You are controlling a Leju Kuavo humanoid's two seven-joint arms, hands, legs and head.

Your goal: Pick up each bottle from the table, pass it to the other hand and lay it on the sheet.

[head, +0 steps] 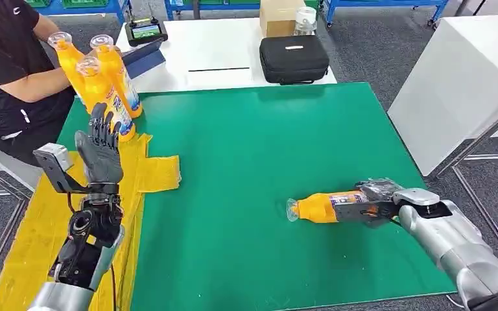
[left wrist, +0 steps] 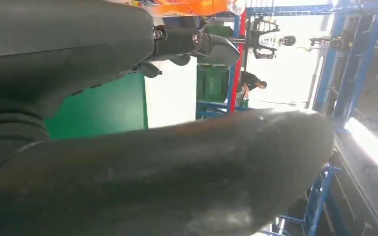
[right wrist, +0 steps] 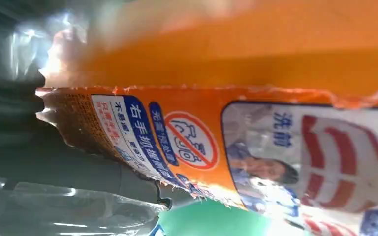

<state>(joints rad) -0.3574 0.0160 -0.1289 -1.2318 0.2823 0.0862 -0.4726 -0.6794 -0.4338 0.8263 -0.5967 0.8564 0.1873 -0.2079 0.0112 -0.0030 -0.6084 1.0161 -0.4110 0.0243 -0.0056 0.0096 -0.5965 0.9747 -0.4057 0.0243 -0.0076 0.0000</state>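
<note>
An orange bottle (head: 321,207) with a clear cap lies on its side on the green table mat (head: 246,149), cap pointing left. My right hand (head: 371,201) grips its base end; the right wrist view is close on the bottle's orange label (right wrist: 256,147). My left hand (head: 99,150) is raised over the yellow sheet (head: 35,233) at the table's left edge, fingers straight up and apart, holding nothing. Three more orange bottles (head: 107,87) stand together at the sheet's far end, just beyond my left hand's fingertips.
A person in a black shirt (head: 6,71) sits at the far left beside the standing bottles. Behind the mat lie a black case (head: 294,58), a cardboard box (head: 279,16) and a handheld controller (head: 145,30). A white cabinet (head: 460,84) stands at the right.
</note>
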